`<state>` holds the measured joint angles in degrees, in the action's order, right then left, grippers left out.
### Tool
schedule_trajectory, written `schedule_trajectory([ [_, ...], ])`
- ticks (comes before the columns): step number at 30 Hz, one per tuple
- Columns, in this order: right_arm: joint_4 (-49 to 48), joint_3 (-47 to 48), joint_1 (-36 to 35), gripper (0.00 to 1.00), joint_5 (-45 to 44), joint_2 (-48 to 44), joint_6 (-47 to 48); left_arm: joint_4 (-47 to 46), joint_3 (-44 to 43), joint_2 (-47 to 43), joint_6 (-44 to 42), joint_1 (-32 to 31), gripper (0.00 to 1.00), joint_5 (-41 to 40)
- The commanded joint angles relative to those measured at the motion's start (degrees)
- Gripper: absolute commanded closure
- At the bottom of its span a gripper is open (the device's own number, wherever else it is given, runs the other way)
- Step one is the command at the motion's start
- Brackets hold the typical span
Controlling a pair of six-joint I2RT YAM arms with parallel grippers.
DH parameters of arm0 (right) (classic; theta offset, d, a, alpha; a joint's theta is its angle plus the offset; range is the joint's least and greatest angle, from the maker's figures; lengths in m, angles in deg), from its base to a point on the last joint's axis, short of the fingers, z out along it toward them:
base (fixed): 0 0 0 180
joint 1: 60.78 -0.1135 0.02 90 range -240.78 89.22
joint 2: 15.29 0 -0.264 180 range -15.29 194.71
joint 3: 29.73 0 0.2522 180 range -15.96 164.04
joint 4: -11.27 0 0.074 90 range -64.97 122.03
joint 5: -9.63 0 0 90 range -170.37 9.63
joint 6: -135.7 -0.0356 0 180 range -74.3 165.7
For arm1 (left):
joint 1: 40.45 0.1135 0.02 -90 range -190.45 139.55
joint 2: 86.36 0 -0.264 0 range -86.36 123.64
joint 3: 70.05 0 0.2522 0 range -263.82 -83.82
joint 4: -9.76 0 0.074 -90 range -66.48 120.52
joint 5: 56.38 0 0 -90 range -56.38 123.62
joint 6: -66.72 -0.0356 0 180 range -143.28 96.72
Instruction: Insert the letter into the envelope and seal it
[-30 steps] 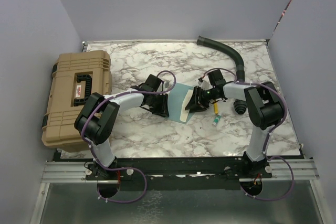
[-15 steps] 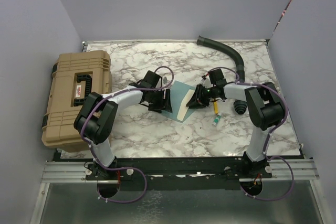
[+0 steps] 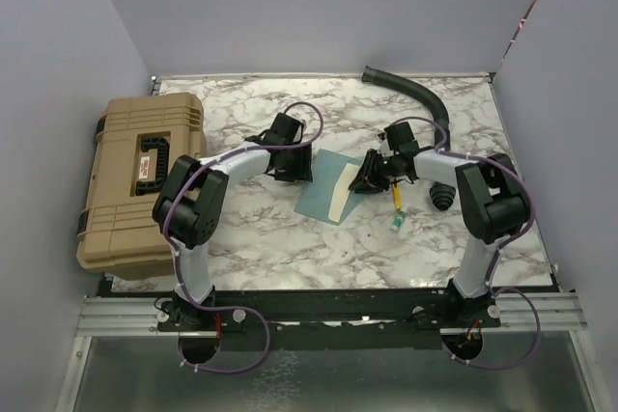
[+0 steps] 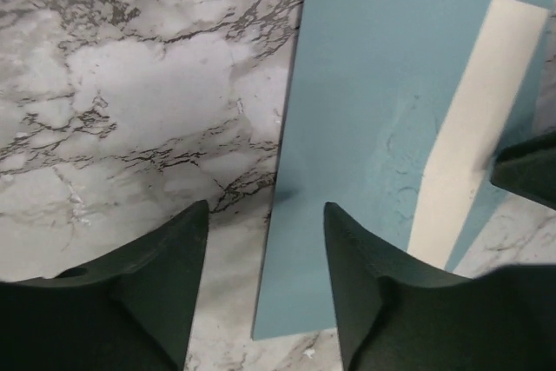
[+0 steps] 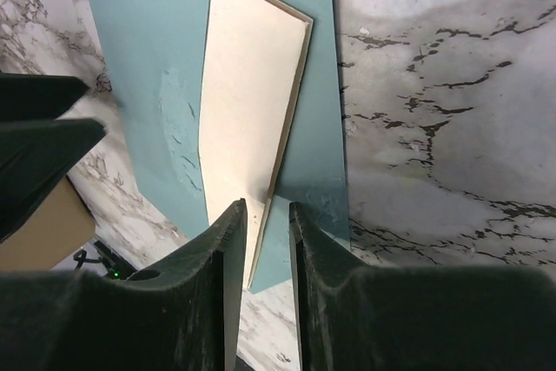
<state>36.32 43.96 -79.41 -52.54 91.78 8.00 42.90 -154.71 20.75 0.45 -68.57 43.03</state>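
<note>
The teal envelope (image 3: 323,190) lies flat on the marble table; it also shows in the left wrist view (image 4: 373,84) and in the right wrist view (image 5: 143,49). The tan letter (image 3: 344,190) shows as a narrow strip sticking out of the envelope's pocket (image 5: 248,110), with teal paper under its right edge; its strip also shows in the left wrist view (image 4: 469,128). My right gripper (image 5: 269,249) is nearly shut, with the near edge of the letter between its fingers. My left gripper (image 4: 265,249) is open and empty, low over the envelope's left edge.
A tan hard case (image 3: 140,176) stands at the table's left edge. A black hose (image 3: 415,94) curves along the back right. A black round part (image 3: 441,198), a yellow pen (image 3: 396,198) and a small green piece (image 3: 397,224) lie just right of the right gripper.
My left gripper has drawn back along the envelope's left edge. My right gripper has shifted slightly back and right, and the envelope has turned a little.
</note>
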Motion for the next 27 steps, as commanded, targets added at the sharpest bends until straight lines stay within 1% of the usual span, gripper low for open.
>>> schedule_trajectory([
  [1,0.4,1.7,0.2,0.71,-1.2,2.0,-0.4,0.5,-1.3,5.1,-0.5,0.0,0.5,0.8],
  [5,-0.9,2.3,0.2,0.77,0.9,3.2,-1.8,0.6,-0.7,7.5,1.4,0.0,0.61,3.0],
  [7,-2.0,2.4,0.2,0.8,2.4,3.9,-2.7,0.6,0.2,7.9,1.9,0.0,0.69,4.3],
  [9,-3.0,2.6,0.2,0.84,4.4,4.9,-3.9,0.6,1.0,7.8,2.3,0.0,0.73,5.4],
  [12,-5.6,2.1,0.2,0.85,6.3,5.7,-6.3,0.7,2.0,7.3,2.3,0.0,0.74,5.4],
  [18,-9.5,1.4,0.0,0.85,7.5,6.0,-10.5,0.3,3.0,6.9,4.1,0.0,0.74,7.1],
  [24,-13.1,0.3,-1.4,0.85,6.6,7.2,-14.9,-0.8,3.8,6.5,6.9,0.0,0.74,9.3],
  [27,-14.5,-1.7,-1.8,0.84,5.0,5.6,-16.2,-0.8,4.5,6.2,8.9,0.0,0.74,9.7],
])
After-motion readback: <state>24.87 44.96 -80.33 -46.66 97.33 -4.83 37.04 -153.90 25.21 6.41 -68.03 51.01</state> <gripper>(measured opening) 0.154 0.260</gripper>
